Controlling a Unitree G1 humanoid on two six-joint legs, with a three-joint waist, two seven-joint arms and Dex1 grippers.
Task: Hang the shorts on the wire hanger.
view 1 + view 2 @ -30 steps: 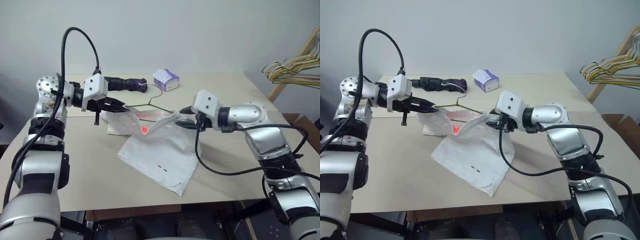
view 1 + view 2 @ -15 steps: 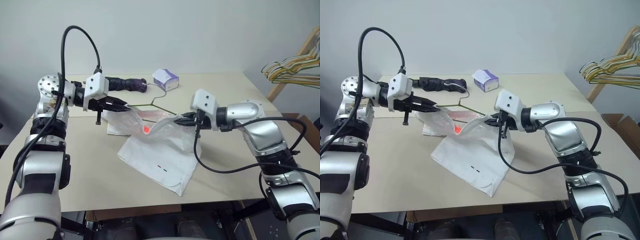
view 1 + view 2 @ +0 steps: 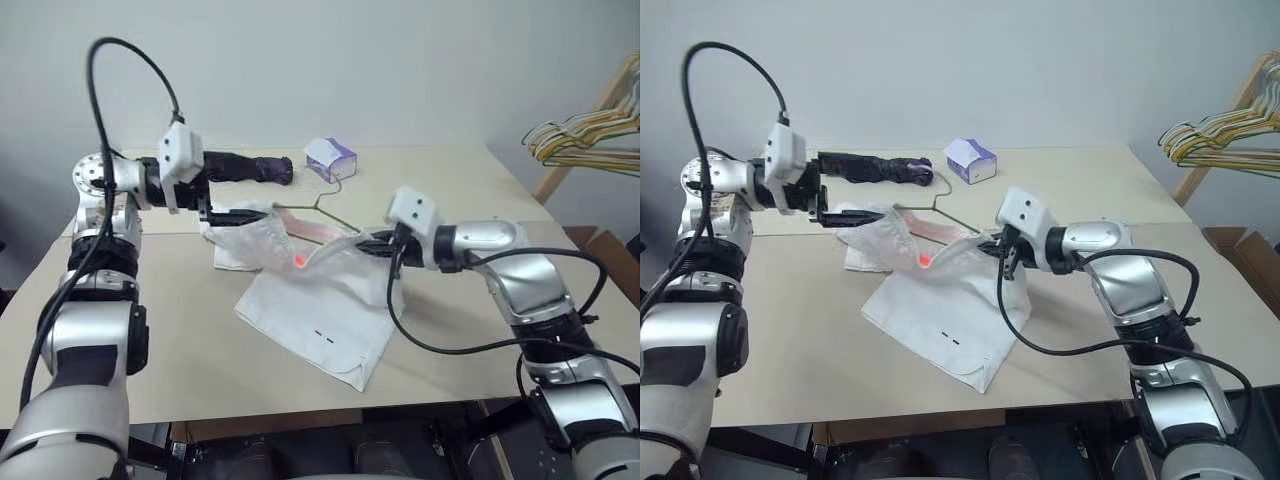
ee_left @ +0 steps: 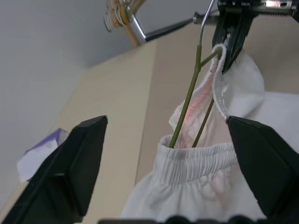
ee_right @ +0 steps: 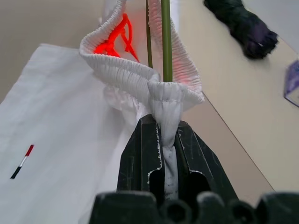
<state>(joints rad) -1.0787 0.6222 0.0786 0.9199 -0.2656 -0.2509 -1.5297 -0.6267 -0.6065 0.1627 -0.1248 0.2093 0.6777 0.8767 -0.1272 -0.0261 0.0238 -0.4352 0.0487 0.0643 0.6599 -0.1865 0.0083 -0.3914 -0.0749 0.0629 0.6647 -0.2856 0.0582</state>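
The shorts [image 3: 315, 300] look limp, light and easily bunched; the gathered waistband is the surest hold. The right tool [image 5: 164, 135] pinches it beside the wire hanger [image 4: 189, 93]; the left tool [image 4: 168, 154] gapes empty.

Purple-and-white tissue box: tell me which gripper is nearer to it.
Left. The left gripper hangs open over the shorts, to the left of the tissue box. The right gripper, shut on the waistband, sits farther toward the table's near edge.

White shorts [image 3: 320, 315] with a red and a dark mark near the hem; greenish-grey wire hanger [image 3: 322, 210]; white-and-purple tissue box [image 3: 331, 158]; beige bench [image 3: 470, 180]; yellow, green and white hangers [image 3: 585, 135].
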